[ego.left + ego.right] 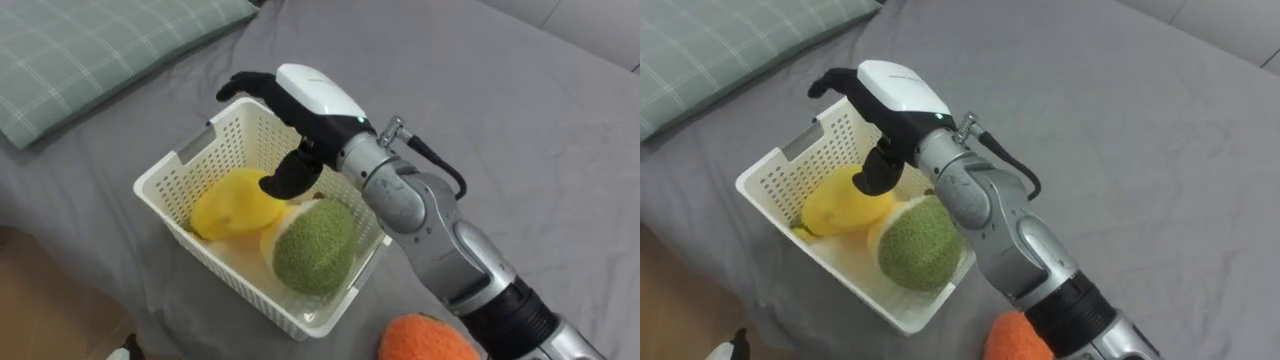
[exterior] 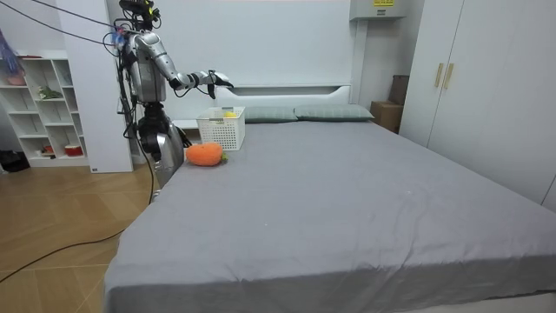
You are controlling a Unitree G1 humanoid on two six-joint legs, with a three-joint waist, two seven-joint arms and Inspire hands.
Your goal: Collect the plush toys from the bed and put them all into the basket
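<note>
The right hand (image 1: 300, 100) is held over the white basket (image 1: 160, 195), fingers loosely spread and nothing gripped, a pose judged suited to releasing into it. A yellow toy (image 1: 232, 205) and a green toy (image 1: 313, 247) are lodged inside, touching. An orange toy (image 1: 425, 340) is seen on the bed (image 1: 520, 130) at the basket's 4 o'clock. The bed's edge is close at 7 o'clock, a pillow (image 1: 90, 60) lies at 10, and open room is offered toward 1.

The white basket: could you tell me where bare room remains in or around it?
The basket's far corner, under the right hand, is bare; yellow toy and green toy crowd its near half. Grey bedcover beyond lies free.
</note>
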